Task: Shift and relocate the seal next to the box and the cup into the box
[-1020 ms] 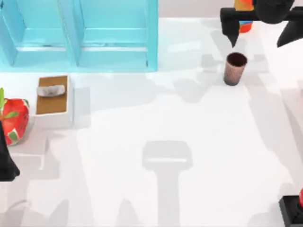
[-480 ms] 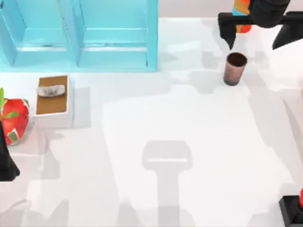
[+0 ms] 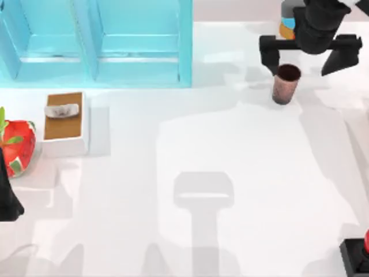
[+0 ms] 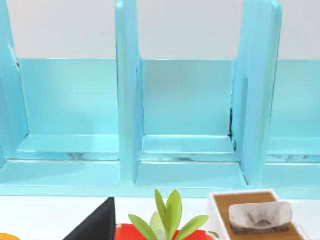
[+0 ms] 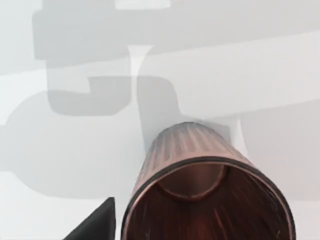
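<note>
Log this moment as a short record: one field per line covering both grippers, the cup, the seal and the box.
right gripper: open, fingers spread wide, above the cup at the table's far right
cup: upright on the table, not gripped
seal: near right corner of the table, untouched
box: light blue, compartmented, far left, nothing inside that shows
left gripper: parked at the left edge, beside the strawberry

ribbed brown cup [image 3: 285, 84], light blue box [image 3: 98, 43]
</note>
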